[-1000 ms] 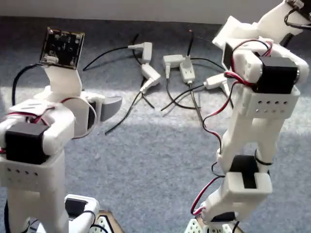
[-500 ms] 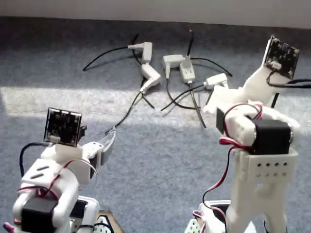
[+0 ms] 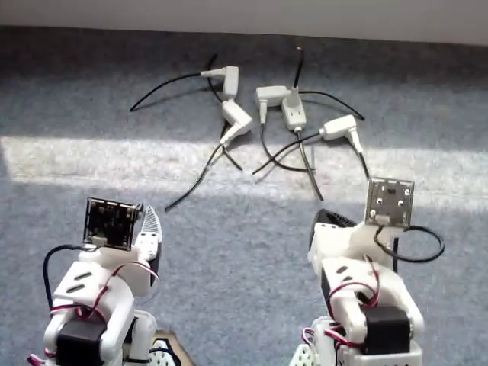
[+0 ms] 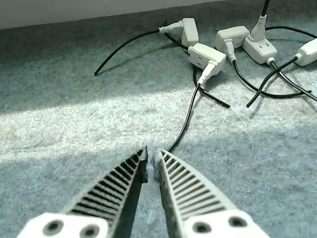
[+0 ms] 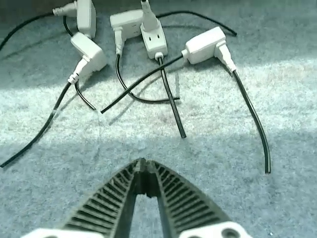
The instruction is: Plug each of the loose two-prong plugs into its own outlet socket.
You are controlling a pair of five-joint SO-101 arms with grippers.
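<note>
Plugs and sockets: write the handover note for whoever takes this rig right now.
Left gripper: shut, empty, low over the carpet, short of the cluster.
Right gripper: shut, empty, likewise short of it.
White plugs and sockets: grouped at the far side, black cords tangled among them.
Done: cannot tell whether any plug is seated.
Left: check each pair, then plug in every loose one.

Rough carpet (image 3: pixel 252 252), smooth plastic plugs (image 4: pixel 205 55), matt black cords (image 5: pixel 253 116), ribbed fingers (image 4: pixel 184 191)

Grey carpet (image 3: pixel 252 229) crossed by a sunlit band, pale wall (image 3: pixel 244 11) behind.
</note>
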